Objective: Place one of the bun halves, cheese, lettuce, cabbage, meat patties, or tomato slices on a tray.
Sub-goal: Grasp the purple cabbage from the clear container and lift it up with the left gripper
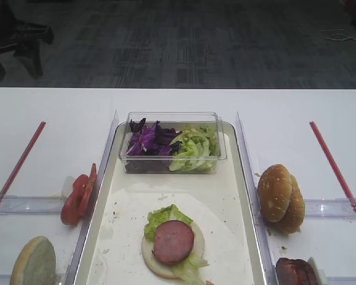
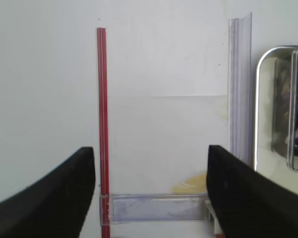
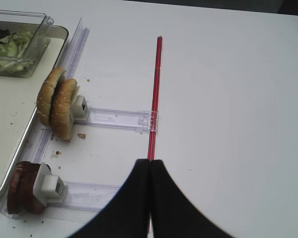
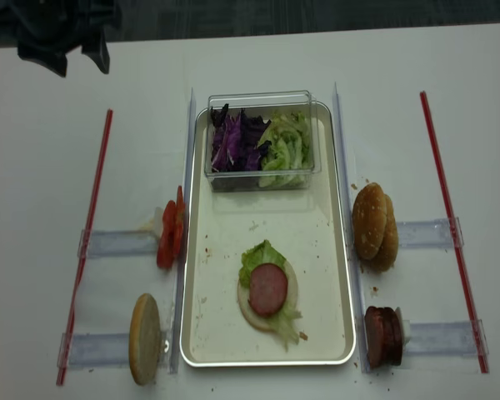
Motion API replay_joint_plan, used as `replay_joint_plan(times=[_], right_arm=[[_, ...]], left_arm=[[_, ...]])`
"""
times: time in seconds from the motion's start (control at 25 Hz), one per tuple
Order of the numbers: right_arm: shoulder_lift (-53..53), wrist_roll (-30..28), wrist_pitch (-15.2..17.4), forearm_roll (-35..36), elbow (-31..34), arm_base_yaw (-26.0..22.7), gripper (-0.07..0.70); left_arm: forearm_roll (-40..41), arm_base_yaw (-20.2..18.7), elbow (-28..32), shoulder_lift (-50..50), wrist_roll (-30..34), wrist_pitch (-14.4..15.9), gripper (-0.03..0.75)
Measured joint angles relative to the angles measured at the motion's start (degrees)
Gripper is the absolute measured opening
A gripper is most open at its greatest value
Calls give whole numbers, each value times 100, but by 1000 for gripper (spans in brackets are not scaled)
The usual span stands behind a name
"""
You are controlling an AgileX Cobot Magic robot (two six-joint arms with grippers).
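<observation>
The tray holds a bun half topped with lettuce and a meat patty. A clear box on the tray holds cabbage and lettuce. Tomato slices and a bun half stand left of the tray. Two bun halves and meat patties stand to its right. No cheese shows. My left gripper is open and empty over bare table. My right gripper is shut over a red strip. My left gripper appears in the exterior views.
Clear plastic rails run along both long sides of the tray, with clear cross holders. Red strips lie near the table's left and right sides. A yellowish smear marks the table by the left holder.
</observation>
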Motion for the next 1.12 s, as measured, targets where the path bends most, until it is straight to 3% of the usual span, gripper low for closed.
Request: replay_joint_plan(times=[0.56,1.12], right_arm=[[0,0,0,0,0,0,7],[0,0,0,0,0,0,7]], left_arm=[[-405,-68,-43,198,105,0,481],[-392,-1587,-279,706,-488,-27,481]])
